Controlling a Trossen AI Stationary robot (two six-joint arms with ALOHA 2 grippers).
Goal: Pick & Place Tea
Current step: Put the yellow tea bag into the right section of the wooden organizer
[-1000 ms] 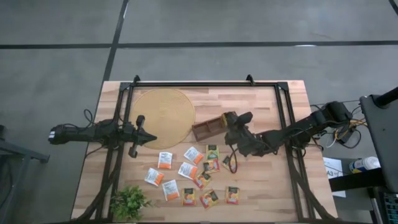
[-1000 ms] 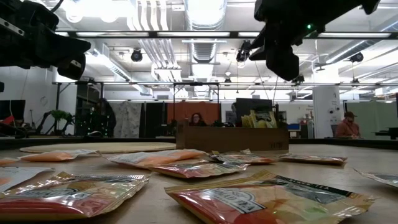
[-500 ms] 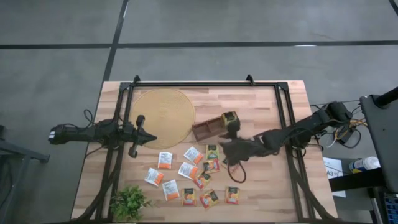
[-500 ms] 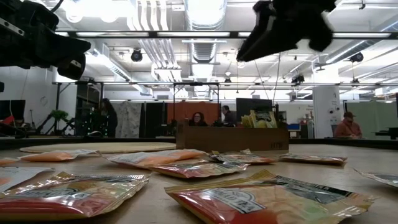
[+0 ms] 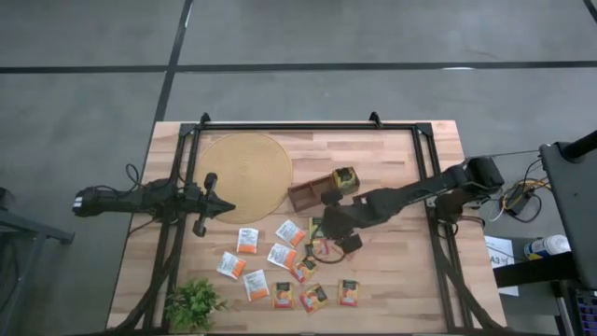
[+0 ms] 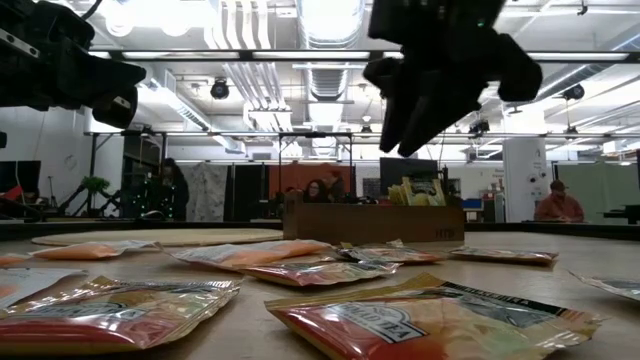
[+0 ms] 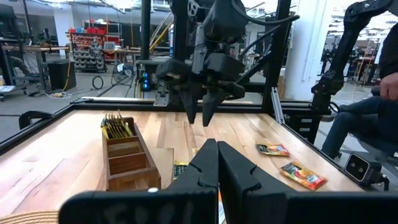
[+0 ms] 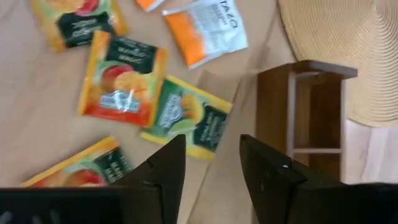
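Note:
Several flat tea sachets [image 5: 283, 266] lie scattered on the near half of the wooden table: orange, white with an orange patch, and dark green with yellow. My right gripper [image 5: 328, 219] hangs open above them, slanting down, with nothing between its fingers. Under its fingertips lies a green-and-yellow sachet [image 8: 186, 118], beside an orange one [image 8: 123, 85]. A long wooden tray [image 5: 317, 191] holds upright green-yellow sachets [image 5: 345, 177] in its right end compartment. My left gripper [image 5: 222, 207] is shut and level at the table's left, above the mat's edge.
A round woven mat [image 5: 244, 175] lies at the far left. A small green plant [image 5: 194, 303] stands at the near left corner. A black frame [image 5: 308, 124] runs around the table. Bare wood lies right of the sachets. People show in the room beyond.
My right gripper has swung from beside the tray's right end toward the near and left, out over the sachets. It has tipped from about level to slanting steeply down. Its fingers stay apart. The sachets and tray lie as before.

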